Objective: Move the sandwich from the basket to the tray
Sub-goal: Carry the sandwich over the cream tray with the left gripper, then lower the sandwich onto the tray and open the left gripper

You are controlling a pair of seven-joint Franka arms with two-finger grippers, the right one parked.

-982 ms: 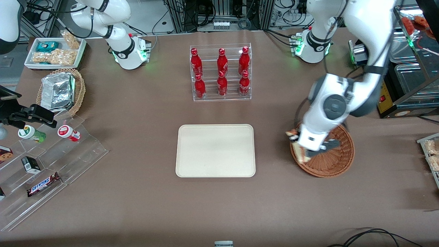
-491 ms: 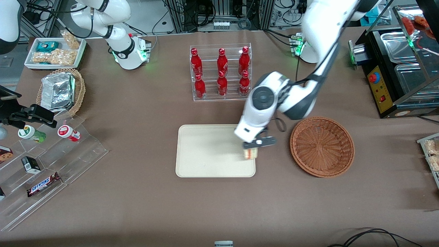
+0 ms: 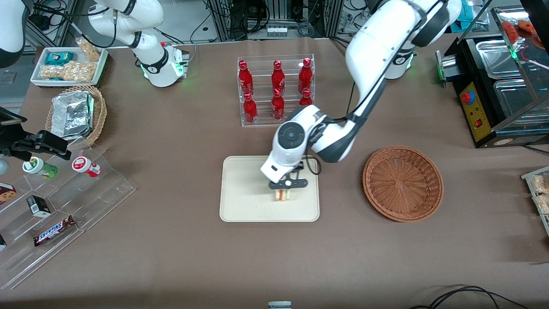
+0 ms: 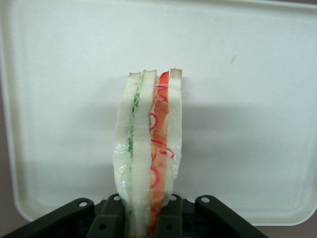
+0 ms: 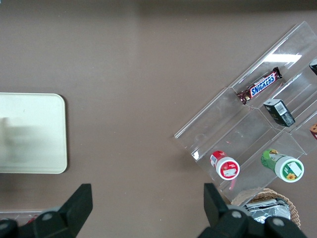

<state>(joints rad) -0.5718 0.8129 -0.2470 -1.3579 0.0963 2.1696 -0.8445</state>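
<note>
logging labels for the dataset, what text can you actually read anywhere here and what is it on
"SNICKERS": on the brown candy bar lying on the clear acrylic step display.
Red bottles in the clear rack: white script, too small to read.
Two round-lidded cups, small black box, control box by the red button: print too small to read.
Sandwich, held by the tool over the tray, and basket: no text.

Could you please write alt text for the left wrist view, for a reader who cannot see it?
A wrapped wedge sandwich, white bread with green and orange-red filling, is held on edge by the gripper over the cream tray. The tray fills nearly the whole view, with brown table showing past its rim.
</note>
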